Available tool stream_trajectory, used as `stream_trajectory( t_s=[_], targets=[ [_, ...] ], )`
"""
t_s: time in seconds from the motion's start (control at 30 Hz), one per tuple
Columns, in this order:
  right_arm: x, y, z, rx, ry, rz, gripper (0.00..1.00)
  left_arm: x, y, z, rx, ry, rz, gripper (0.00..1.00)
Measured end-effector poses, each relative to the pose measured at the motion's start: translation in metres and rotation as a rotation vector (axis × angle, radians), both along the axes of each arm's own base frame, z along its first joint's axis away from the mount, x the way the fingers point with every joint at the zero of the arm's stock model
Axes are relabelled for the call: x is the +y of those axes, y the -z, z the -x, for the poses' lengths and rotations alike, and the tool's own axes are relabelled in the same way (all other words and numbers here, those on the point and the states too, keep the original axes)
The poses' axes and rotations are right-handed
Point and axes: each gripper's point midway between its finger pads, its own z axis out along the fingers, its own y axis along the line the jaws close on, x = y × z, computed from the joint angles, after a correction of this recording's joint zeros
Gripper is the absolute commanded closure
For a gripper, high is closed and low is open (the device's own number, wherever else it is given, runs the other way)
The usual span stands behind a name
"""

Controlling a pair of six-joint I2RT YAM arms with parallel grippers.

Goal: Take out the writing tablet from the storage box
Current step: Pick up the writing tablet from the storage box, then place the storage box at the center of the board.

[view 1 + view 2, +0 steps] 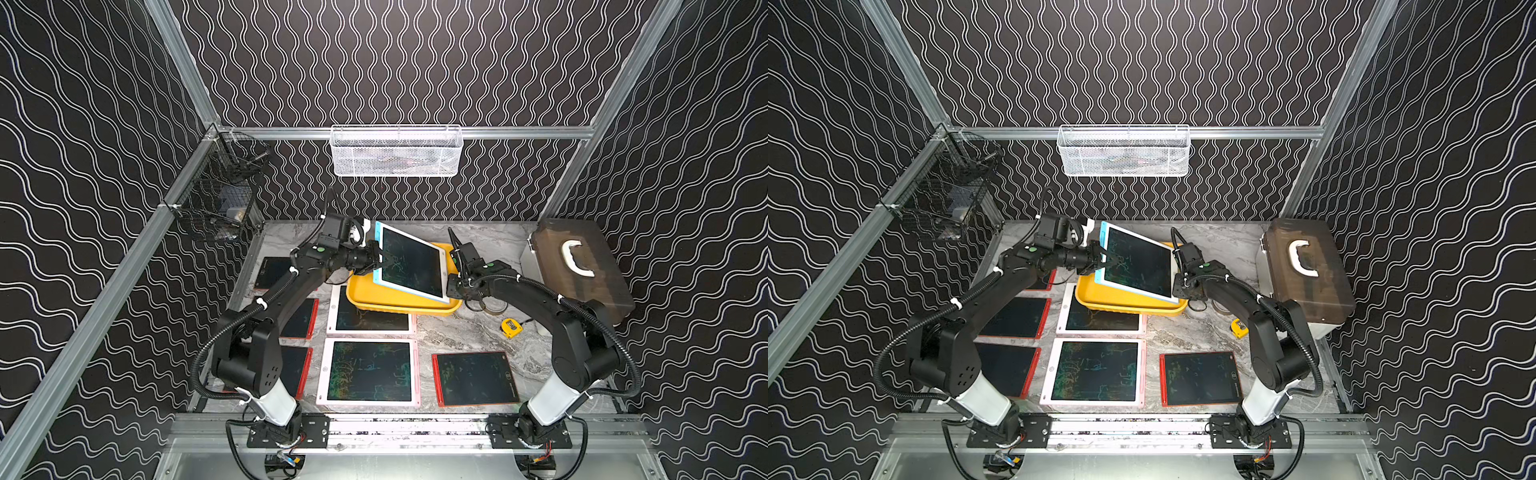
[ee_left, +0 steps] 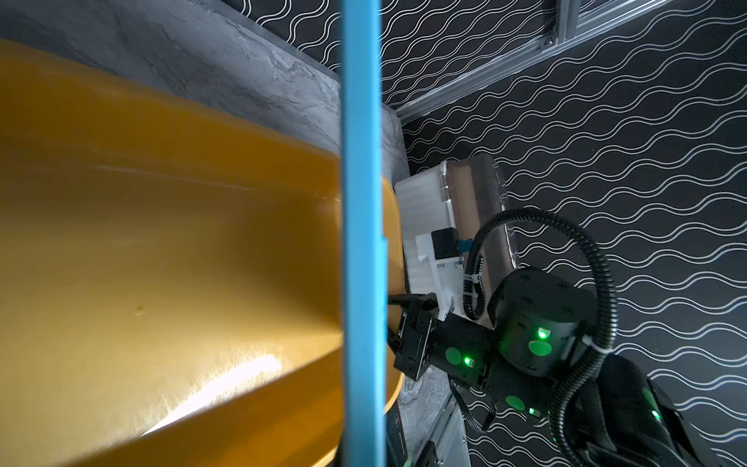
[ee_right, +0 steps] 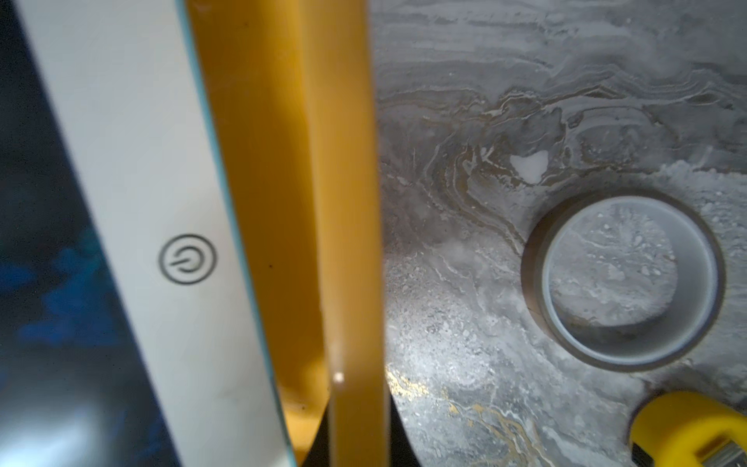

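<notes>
So left gripper (image 1: 381, 262) is clamped on the tilted writing tablet (image 1: 411, 266) edge, right gripper (image 1: 452, 290) pinches the storage box (image 1: 374, 298) rim.

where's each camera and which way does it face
Both top views: high in front, looking down toward the back wall; both arms whole, left gripper on the writing tablet, right gripper at the storage box.
Left wrist: on left arm, looking along the tablet's edge toward the right arm; own jaws unseen.
Right wrist: on right arm, looking down the box rim at a tape roll; no jaws.
Shared: tablet and box.
</notes>
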Motion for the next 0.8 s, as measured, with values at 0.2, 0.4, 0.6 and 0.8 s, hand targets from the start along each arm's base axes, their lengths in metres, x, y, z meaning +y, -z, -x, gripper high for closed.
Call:
stream_trajectory(
  t_s=[0.2,0.4,0.6,0.8],
  targets=[
    [-0.029,-0.009,-0.020,-0.036,0.078,-0.016,1.00,0.037,-0.031,-0.021,-0.056,-0.073,0.010,1.00],
    [-0.083,-0.018,-0.051,-0.066,0.178,-0.024,1.00,0.059,-0.049,-0.035,-0.101,-0.115,0.064,1.00],
    [-0.129,-0.016,-0.102,-0.086,0.227,0.004,1.00,0.058,-0.061,-0.038,-0.122,-0.101,0.116,1.00],
    [-0.153,0.012,-0.157,-0.065,0.193,0.000,1.00,0.057,-0.059,-0.037,-0.117,-0.098,0.121,1.00]
  ],
)
